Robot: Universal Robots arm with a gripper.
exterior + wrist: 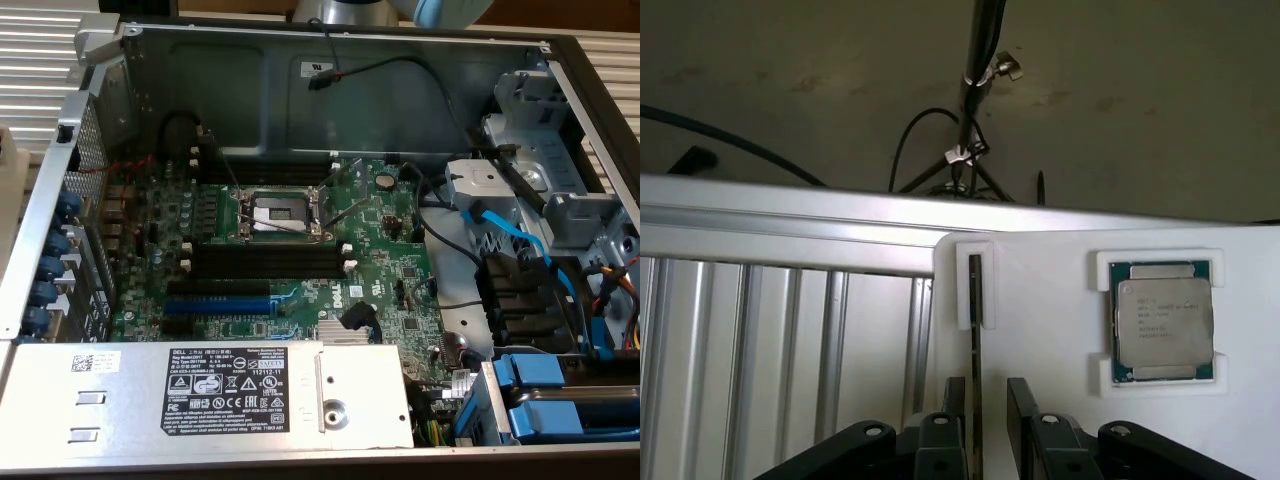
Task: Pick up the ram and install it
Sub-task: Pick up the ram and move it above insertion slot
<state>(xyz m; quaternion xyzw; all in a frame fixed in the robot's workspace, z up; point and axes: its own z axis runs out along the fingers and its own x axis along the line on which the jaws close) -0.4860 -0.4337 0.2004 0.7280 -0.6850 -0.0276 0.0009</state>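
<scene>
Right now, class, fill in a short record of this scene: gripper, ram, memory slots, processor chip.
gripper: open, fingers either side of the ram
ram: standing on edge in a white holder, not clamped
black slots: bare, on the motherboard
processor chip: lying flat, apart from the ram

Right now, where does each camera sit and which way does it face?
Exterior view: above the open case, looking down at the motherboard; a bit of the arm at the top edge.
Wrist view: behind the open claw, looking past it at the ram standing edge-on in a white tray, CPU beside.
Shared: apparently the ribbed tabletop.
</scene>
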